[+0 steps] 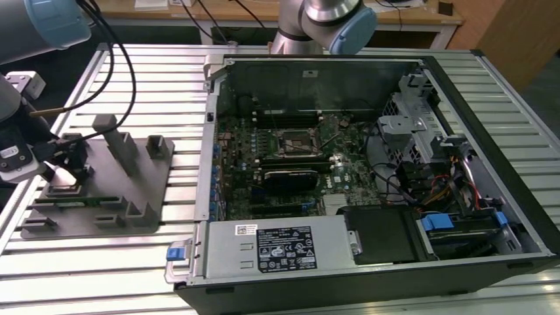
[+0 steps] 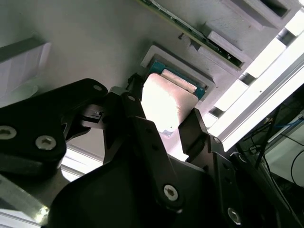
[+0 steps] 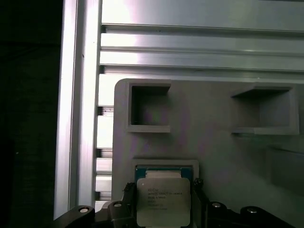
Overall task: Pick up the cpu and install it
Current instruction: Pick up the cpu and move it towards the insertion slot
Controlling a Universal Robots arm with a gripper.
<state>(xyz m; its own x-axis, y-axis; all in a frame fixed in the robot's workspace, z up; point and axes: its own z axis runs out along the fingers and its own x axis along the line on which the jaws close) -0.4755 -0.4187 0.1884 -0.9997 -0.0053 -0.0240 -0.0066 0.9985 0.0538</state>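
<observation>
- Two-sided hold on cpu (image 3: 164, 202): narrow jaws against its opposite edges, gripper (image 2: 165, 111) centred on it.
- Lies flat and square, no long axis to favour; in or just above pocket of fixture (image 3: 213, 147), cannot tell which.
- Points straight down at exterior view's left of tabletop (image 1: 157, 79), well apart from case (image 1: 306, 82).

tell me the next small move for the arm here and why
Probably a short, straight lift. The end effector straddles the small square silver-topped cpu at its teal-edged pocket on the grey fixture plate, apart from the open black computer case.
</observation>
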